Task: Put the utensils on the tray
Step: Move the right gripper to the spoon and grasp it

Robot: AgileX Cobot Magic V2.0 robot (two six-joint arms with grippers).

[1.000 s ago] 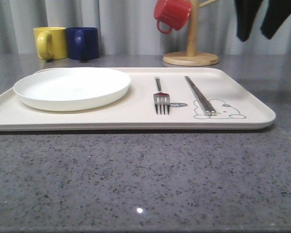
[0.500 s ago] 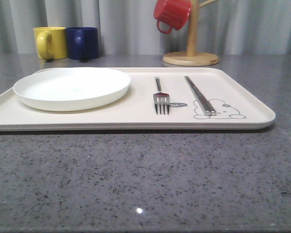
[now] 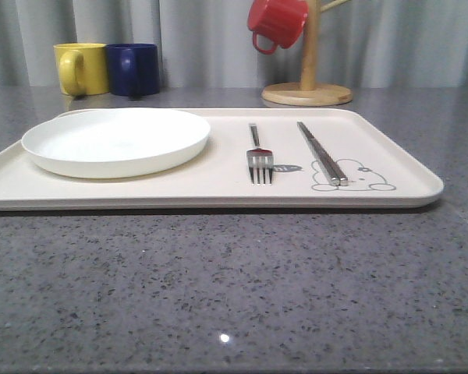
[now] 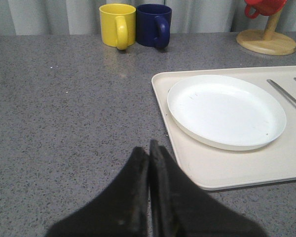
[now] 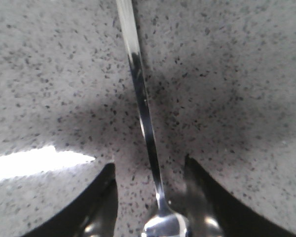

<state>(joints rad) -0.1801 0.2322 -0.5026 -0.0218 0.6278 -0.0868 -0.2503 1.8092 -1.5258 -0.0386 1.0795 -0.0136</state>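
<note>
Fork and chopsticks placed, spoon not yet on the tray

The cream tray (image 3: pixel 218 183) lies on the speckled grey stone desk (image 3: pixel 234 288), flat with rounded corners and a low rim. On it rest the slim, shiny metal fork (image 3: pixel 258 156) and, just to its right, the pair of flat chopsticks (image 3: pixel 321 152), their tips over a grey bear drawing. A smooth round white plate (image 3: pixel 115 140) takes up the tray's left part. Two of the utensils look done.

The spoon (image 5: pixel 143 113) appears to be what is left. In the right wrist view its thin mirror-bright handle lies on the desk, with the neck widening toward the bowl between the fingers of the right pincer (image 5: pixel 150 197). That pincer stands open, one finger on either side of the spoon and neither clearly touching it, so the grasp seems not yet made.

The left pincer (image 4: pixel 149 163) is closed with nothing in it, its black fingers pressed together above bare desk just beside the tray's left edge.

Behind stand a yellow mug (image 3: pixel 81 68), a dark blue mug (image 3: pixel 132 69) and a wooden mug stand (image 3: pixel 307 86) holding a red mug (image 3: pixel 275 22)
</note>
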